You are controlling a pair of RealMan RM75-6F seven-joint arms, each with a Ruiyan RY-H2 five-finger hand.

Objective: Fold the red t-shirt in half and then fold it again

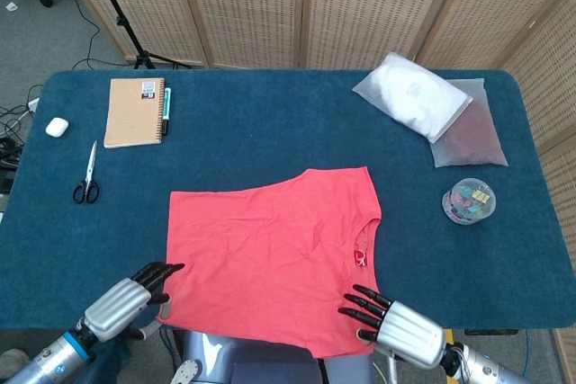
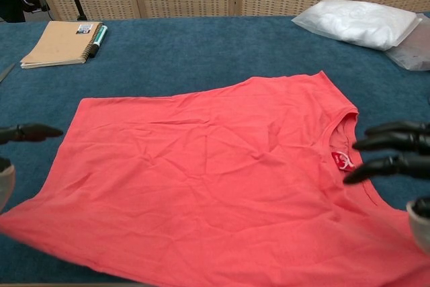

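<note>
Wicker screens stand behind the blue-covered table [image 1: 270,123], and the red t-shirt [image 1: 270,254] lies spread across the lower middle of the head view, its near hem drawn over the table's front edge toward me. My left hand [image 1: 126,299] sits at the shirt's lower-left corner and my right hand [image 1: 391,325] at its lower-right corner, by the neckline. On both, the dark upper fingers reach out over the cloth; in the chest view the pale thumb tips sit at the frame's lower corners, right at the hem, so I judge each hand is pinching a corner, though the contact itself is cut off by the frame.

I expect the cotton to be light, limp and prone to wrinkling, so it should sag between two holds and drag on the table felt. Corners look like the best place to grip, with the hem kept taut between them.

Well apart in the upper left lie a notebook [image 1: 135,112] and scissors [image 1: 87,173].
</note>
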